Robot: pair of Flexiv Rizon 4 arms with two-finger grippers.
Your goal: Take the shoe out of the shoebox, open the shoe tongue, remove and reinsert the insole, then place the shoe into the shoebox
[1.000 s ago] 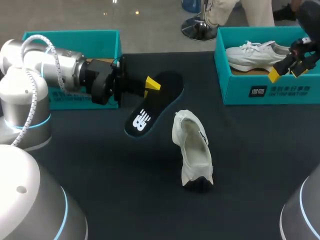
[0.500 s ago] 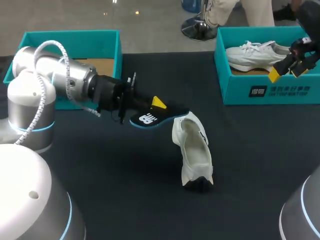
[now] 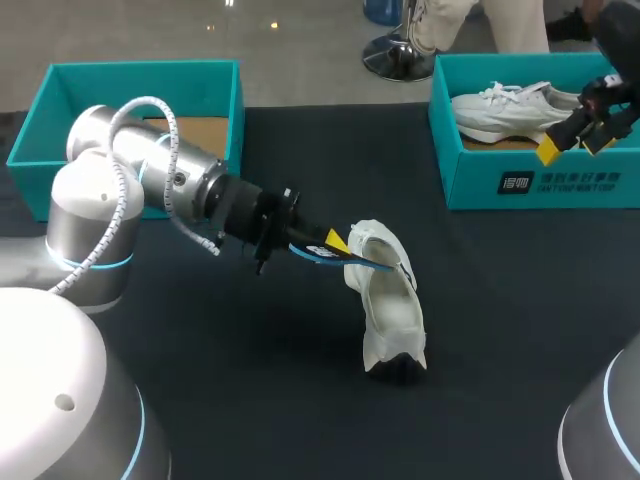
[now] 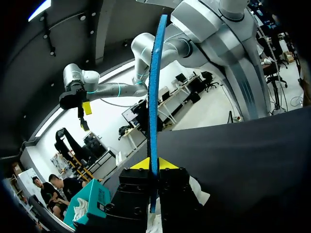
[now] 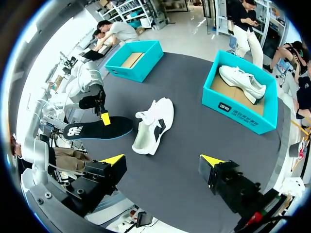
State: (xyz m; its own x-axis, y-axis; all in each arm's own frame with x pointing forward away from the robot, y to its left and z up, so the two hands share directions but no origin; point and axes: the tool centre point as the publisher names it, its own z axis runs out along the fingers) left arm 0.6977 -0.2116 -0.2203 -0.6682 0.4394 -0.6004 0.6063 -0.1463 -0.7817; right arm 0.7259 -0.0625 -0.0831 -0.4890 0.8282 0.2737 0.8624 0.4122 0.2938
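At frame centre: insole clamped, tip at the shoe opening.
Lower centre, white shoe; my left gripper grips the black insole edge-on; upper right, my right gripper, fingers apart, over the shoebox.

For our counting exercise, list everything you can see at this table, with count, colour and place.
shoes: 2, white; table shoe mid-table, boxed shoe in the right box
insole: 1, black with blue edge, in the left gripper, tip at the table shoe
boxes: 2, teal; left box without a shoe, right box at the far right
table: 1, black
left gripper: 1, yellow tips, shut on the insole
right gripper: 1, yellow tips, open, by the right box
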